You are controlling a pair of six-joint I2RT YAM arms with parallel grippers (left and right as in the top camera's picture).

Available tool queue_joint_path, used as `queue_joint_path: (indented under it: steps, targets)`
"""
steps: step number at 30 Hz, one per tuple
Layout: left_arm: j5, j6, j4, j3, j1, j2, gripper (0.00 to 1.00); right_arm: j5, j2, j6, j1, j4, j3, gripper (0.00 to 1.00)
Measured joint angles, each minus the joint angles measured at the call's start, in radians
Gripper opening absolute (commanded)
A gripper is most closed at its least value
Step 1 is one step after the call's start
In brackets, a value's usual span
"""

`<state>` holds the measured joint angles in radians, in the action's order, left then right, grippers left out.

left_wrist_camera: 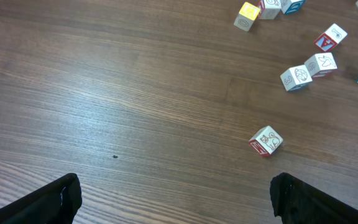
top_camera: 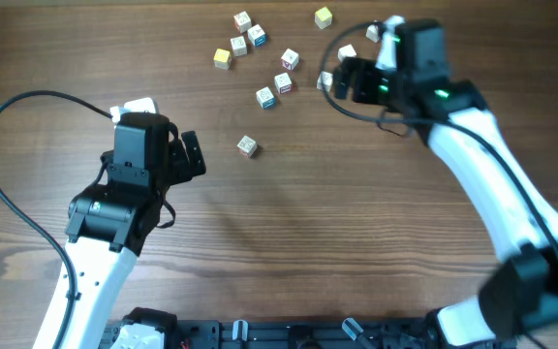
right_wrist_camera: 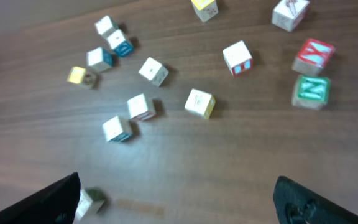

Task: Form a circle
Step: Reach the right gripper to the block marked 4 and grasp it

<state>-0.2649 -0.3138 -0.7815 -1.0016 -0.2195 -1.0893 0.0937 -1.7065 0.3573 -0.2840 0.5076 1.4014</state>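
My left claw [top_camera: 194, 155] hangs over the wooden table [top_camera: 356, 242] at the left, jaws spread wide, gripping nothing. Just to its right sits one lone cube [top_camera: 248, 145], apart from the others. Farther right and up the table the alphabet cubes [top_camera: 283, 83] lie loosely scattered, not drawn into a ring. A yellow cube [top_camera: 222, 58] marks their left edge. My right claw [top_camera: 340, 81] hovers at the scatter's right side, also wide and empty. Its camera shows a red-faced cube [right_wrist_camera: 316, 55] beside a green-faced cube [right_wrist_camera: 311, 91].

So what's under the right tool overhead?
A white cube peeks out beside the right tool; anything beneath is covered. Its wrist view shows a red cube and green cube nearby.
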Motion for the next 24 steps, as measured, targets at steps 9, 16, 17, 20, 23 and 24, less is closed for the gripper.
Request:
queue_joint_path:
  steps: [9,16,17,20,23,24]
  targets:
    - [0.0,0.0,0.0,0.0,0.0,-0.001,1.0,-0.106,-0.409,0.049,-0.035,-0.329,0.098,0.92]
    - [0.0,0.0,0.0,0.0,0.0,-0.001,1.0,-0.164,-0.509,0.079,-0.064,-0.392,0.107,0.81]
    - [0.0,0.0,0.0,0.0,0.0,-0.001,1.0,-0.174,-0.512,0.083,-0.07,-0.393,0.107,0.78]
    - [0.0,0.0,0.0,0.0,0.0,-0.001,1.0,-0.192,-0.52,0.089,-0.079,-0.397,0.109,0.69]
    - [0.0,0.0,0.0,0.0,0.0,-0.001,1.0,-0.201,-0.527,0.089,-0.079,-0.403,0.111,0.64]
    - [0.0,0.0,0.0,0.0,0.0,-0.001,1.0,-0.204,-0.531,0.091,-0.079,-0.405,0.112,0.6]
